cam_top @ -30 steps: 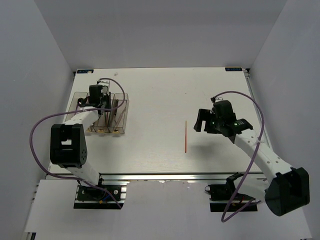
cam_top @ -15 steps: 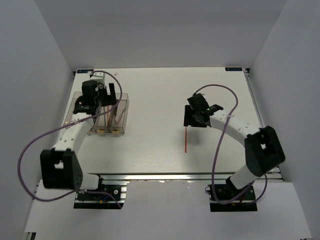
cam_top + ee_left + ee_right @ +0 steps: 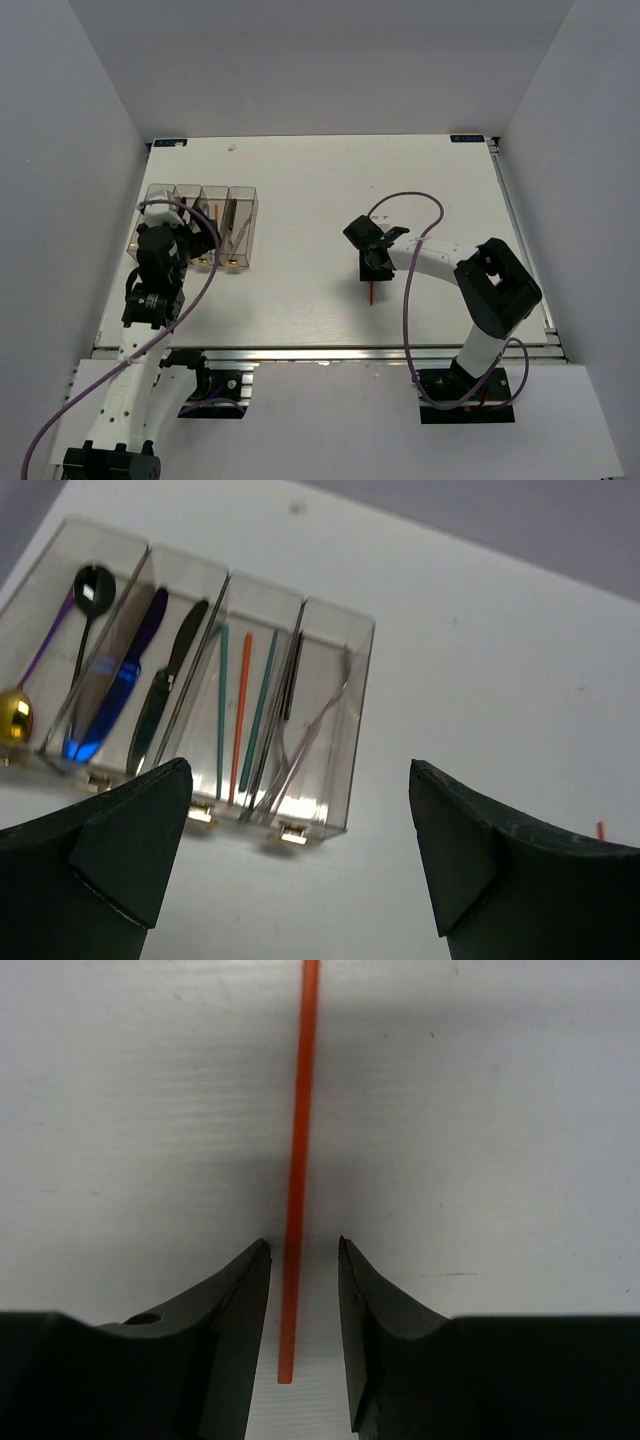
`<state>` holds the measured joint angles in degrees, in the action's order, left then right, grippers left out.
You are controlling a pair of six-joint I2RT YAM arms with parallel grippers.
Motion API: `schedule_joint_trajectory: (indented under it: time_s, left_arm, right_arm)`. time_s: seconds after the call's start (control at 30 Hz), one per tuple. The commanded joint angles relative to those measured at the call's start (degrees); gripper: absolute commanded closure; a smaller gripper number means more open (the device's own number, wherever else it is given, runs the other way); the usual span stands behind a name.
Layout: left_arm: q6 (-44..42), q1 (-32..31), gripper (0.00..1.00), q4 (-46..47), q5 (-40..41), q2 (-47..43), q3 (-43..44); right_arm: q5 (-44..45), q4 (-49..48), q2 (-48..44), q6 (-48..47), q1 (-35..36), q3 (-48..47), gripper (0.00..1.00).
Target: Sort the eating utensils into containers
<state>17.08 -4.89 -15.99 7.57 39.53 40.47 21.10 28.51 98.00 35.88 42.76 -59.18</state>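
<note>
Right wrist view: the last loose orange-red chopstick [image 3: 297,1160] lies flat on the table [image 3: 500,1110]. It runs straight ahead from between the fingers of my right gripper [image 3: 303,1250], and its near end sits back toward the palm. A second ago this gripper stood wide open, off to the right of the stick. It has since swung over and dropped astride it. The jaws have narrowed to a slim gap on each side and are not yet pinching.

On the other side, my left gripper [image 3: 298,775] has gone from nearly closed over the containers [image 3: 335,612] to fully spread and holding nothing, and it has backed away toward me. The bins now lie ahead of it and below. Ahead and slightly left of its fingers, another orange-red chopstick [image 3: 241,710] rests beside the teal chopsticks [image 3: 222,700] in the third bin. I read that as a delivery just finished.

By my judgement the sort is nearly done. This stick needs a firm pinch, then a carry well to the left, into that third bin.
</note>
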Motion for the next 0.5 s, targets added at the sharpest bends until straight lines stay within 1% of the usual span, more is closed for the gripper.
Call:
schedule_joint_trajectory:
  time_s: [0.0,0.13,0.17,0.27,0.3,0.33,0.37,0.47]
  left_arm:
    - [2.1,0.1,0.02,-5.6,3.4,-1.4,-2.8]
    - [1.6,0.2,0.02,-3.0,0.8,-3.8,-3.6]
    - [1.8,0.1,0.02,-3.0,0.2,-3.5,-3.9]
    - [1.4,0.1,0.02,-4.0,-0.6,-2.7,-3.2]
    - [1.5,0.1,0.02,-4.1,0.0,-3.0,-3.2]
    - [1.7,0.1,0.02,-4.6,2.0,-3.4,-3.1]
    - [2.6,0.1,0.02,-4.8,3.6,-3.8,-3.1]
    - [4.8,0.2,0.02,-6.2,9.9,-5.9,-2.9]
  right_arm:
    - [2.5,1.2,1.1,4.2,0.0,2.0,0.61]
    - [-0.2,-1.4,0.8,5.4,0.1,5.6,0.63]
    - [-1.8,-2.6,1.0,5.4,0.2,5.9,0.68]
    - [-2.7,-3.3,1.8,5.5,1.3,6.4,0.78]
    - [-2.6,-2.9,2.3,5.8,1.7,6.3,0.88]
    - [-2.2,-2.2,2.7,6.0,2.2,5.9,0.93]
    - [-1.8,-1.6,3.3,6.1,3.1,4.9,1.00]
    - [-1.3,-1.8,2.4,6.0,5.1,2.8,1.00]
